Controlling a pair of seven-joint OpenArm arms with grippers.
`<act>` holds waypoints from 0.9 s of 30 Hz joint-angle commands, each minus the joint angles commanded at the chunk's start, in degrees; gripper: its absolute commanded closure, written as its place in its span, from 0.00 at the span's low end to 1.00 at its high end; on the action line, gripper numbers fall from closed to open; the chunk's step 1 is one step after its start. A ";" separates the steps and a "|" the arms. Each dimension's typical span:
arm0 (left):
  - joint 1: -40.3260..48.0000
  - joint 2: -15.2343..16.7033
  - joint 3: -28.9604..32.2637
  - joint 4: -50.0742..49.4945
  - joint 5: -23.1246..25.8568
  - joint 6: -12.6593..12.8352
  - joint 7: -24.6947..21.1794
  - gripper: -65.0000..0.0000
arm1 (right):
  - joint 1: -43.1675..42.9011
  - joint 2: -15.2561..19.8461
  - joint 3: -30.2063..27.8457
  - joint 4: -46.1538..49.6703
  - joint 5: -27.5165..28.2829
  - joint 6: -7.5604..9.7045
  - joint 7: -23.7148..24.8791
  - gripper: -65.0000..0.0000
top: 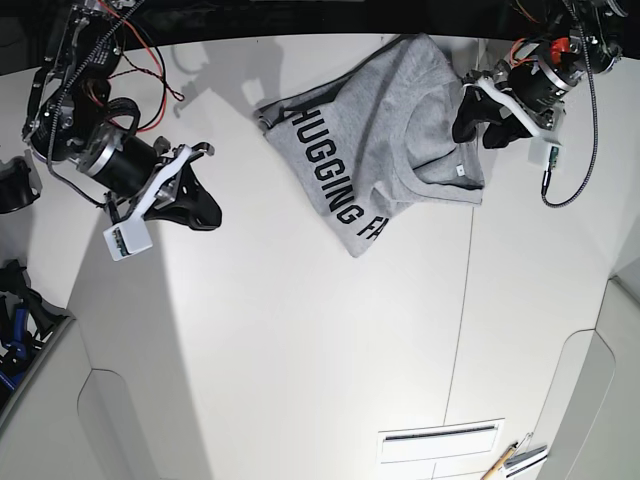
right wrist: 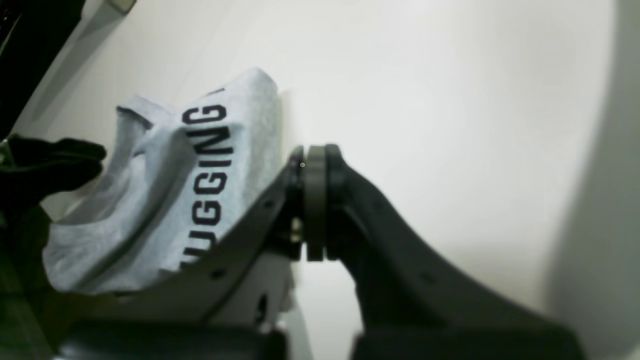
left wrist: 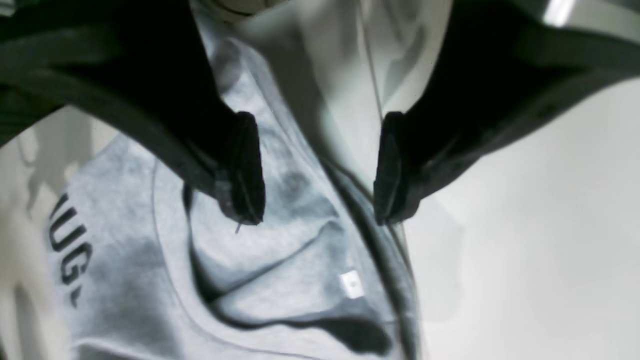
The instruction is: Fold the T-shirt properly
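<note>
The heather-grey T-shirt (top: 375,140) lies crumpled at the far middle of the white table, black lettering (top: 335,195) facing up, collar and small white neck tag (left wrist: 351,284) toward the right. My left gripper (top: 480,132) hangs open over the shirt's collar edge (left wrist: 320,170). One of its fingers (left wrist: 245,170) is over the cloth and the other is by the shirt's border; nothing is between them. My right gripper (top: 212,214) is shut and empty, well to the left of the shirt. In the right wrist view its pads (right wrist: 313,200) press together, with the T-shirt (right wrist: 165,190) behind them.
A seam (top: 468,290) runs down the table on the right. A slotted vent (top: 440,437) and a pencil (top: 500,463) lie near the front edge. Red and black cables (top: 150,60) trail at the back left, and dark gear (top: 15,310) sits off the table's left side.
</note>
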 joint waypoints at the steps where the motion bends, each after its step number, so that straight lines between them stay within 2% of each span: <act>1: -0.57 0.02 0.07 0.00 1.16 0.00 -0.02 0.41 | 0.02 0.00 0.00 0.00 -0.02 0.00 -0.33 1.00; 3: -1.53 0.00 0.07 0.00 2.73 0.14 0.09 0.41 | -0.13 0.00 0.00 0.00 -0.07 0.00 -0.72 1.00; 9: -1.22 0.02 0.20 -0.48 2.89 0.14 0.48 0.41 | -0.46 0.00 0.00 0.00 0.04 -0.02 -0.72 1.00; 16: -1.53 0.02 0.22 -6.12 2.80 0.21 -0.37 0.41 | -0.46 0.00 0.00 0.00 0.02 0.00 -0.76 1.00; 17: -1.53 0.02 0.22 -6.54 2.80 0.36 -0.37 0.44 | -0.46 0.00 0.00 0.00 0.02 0.00 -0.76 1.00; 24: -1.51 0.02 0.22 -6.82 0.17 0.00 -0.35 0.84 | -0.46 0.00 0.00 0.00 0.02 0.00 -0.74 1.00; 27: -1.51 0.02 0.22 -6.82 -3.63 0.00 0.20 0.89 | -0.46 0.00 0.00 0.00 0.02 0.00 -0.74 1.00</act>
